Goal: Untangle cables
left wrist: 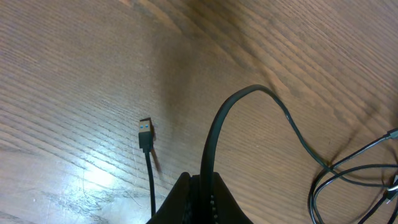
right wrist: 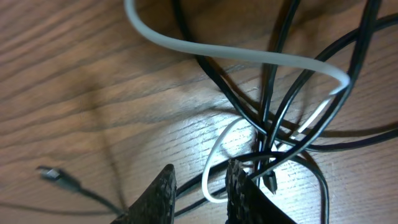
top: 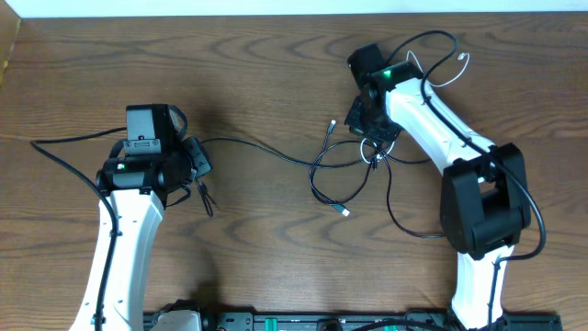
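Observation:
A tangle of thin black cables (top: 354, 170) with one white cable (top: 459, 61) lies at the table's centre right. My left gripper (left wrist: 202, 186) is shut on a black cable (left wrist: 249, 93) that arcs away toward the tangle (left wrist: 348, 180). A loose USB plug end (left wrist: 145, 129) lies on the wood to its left. My right gripper (right wrist: 199, 180) is open just above the knot, with a white loop (right wrist: 217, 155) and black strands (right wrist: 280, 124) between and beside its fingers. In the overhead view the left gripper (top: 197, 161) is far left and the right gripper (top: 372, 138) is over the tangle.
The brown wooden table (top: 257, 74) has a white wall edge along its back. Thick black arm cables run at the far left (top: 55, 152) and by the right arm base (top: 514, 202). A plug end (top: 344, 211) lies at the front of the tangle.

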Available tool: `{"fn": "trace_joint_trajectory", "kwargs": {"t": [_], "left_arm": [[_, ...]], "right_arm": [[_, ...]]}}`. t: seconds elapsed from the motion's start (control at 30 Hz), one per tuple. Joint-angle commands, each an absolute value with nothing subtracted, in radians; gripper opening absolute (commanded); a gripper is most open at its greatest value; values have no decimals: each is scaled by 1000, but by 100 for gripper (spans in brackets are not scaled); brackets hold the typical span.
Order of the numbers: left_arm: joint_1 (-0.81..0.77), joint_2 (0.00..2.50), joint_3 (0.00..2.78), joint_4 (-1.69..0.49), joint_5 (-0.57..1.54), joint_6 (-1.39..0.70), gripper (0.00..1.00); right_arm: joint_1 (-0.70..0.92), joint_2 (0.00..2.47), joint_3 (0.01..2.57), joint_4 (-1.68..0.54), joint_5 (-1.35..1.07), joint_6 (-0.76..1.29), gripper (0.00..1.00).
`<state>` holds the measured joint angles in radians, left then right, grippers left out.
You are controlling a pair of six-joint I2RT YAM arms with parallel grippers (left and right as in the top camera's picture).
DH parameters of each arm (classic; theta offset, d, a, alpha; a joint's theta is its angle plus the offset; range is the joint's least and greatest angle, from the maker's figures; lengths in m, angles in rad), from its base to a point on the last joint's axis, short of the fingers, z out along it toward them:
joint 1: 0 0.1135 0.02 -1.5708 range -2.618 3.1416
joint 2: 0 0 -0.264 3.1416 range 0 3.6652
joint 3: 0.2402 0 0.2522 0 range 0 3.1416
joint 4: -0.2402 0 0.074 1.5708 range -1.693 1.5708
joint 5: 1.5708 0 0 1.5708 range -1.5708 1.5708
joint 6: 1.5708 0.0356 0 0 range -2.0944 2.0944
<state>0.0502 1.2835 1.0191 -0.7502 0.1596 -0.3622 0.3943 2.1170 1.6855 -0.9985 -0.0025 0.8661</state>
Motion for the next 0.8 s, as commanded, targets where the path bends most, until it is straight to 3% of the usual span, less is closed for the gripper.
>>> {"fn": "trace_joint_trajectory", "kwargs": {"t": [0.0,0.27,0.3,0.37,0.5,0.6,0.77], "left_arm": [[48,1287,1031,-751,168,-348,8],[48,1287,1031,-751,168,-348,8],[48,1287,1031,-751,168,-348,8],[48,1287,1031,-752,168,-348,8],[48,1287,1031,-752,168,-348,8],[48,1287,1031,-751,168,-348,7],[48,1287,1031,-751,168,-348,8]], "right_arm": [[406,2139,1669,-995,35,924,24],[411,2139,1609,-984,43,988,23],[411,2139,1600,-974,43,988,21],[414,2139,1590,-946,43,987,7],[418,2138,1604,-926,37,931,1],[413,2117,1666,-943,-5,771,1],[434,2035,1765,-990,-395,130,1]]}}
